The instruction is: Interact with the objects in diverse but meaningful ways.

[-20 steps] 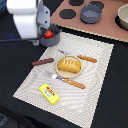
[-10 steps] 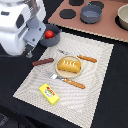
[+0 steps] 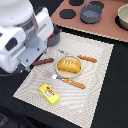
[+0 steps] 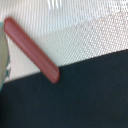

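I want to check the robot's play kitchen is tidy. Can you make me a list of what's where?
Surface: beige woven mat on a dark table.
Job's things: bread loaf on a tan plate; yellow packet near the mat's edge; brown sausage lying on the mat with one end at its edge in the wrist view; orange-handled cutlery beside the plate.
Clutter: grey pot on the toy stove.
Grippers: one jaw finger visible at the wrist view's left edge; arm fills the exterior view's left.
Cables: nothing seen.
Surroundings: nothing seen.

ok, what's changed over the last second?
The arm moved down in the exterior view, now covering the red tomato and reaching over the sausage. Nothing grasped or released. Bread loaf, yellow packet, cutlery and pots stayed put.
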Available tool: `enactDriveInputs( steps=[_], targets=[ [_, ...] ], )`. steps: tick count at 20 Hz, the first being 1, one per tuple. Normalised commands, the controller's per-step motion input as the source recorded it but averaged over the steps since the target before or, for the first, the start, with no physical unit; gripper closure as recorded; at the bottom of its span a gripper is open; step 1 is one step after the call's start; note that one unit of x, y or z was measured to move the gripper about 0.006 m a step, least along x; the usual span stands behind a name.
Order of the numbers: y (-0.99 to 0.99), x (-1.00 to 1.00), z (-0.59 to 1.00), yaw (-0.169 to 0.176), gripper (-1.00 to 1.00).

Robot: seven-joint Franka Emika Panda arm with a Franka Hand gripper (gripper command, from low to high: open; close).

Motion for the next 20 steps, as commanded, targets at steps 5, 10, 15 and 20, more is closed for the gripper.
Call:
enactDriveInputs(
  steps=[5,10,15,20],
  targets=[
    [-0.42,0.55,-0.03,-0.102,-1.00],
    [-0.28,0.66,0.00,-0.054,-1.00],
    [-0.14,0.78,-0.03,-0.055,-1.00],
    [-0.23,0.64,-0.14,-0.064,-1.00]
  ],
)
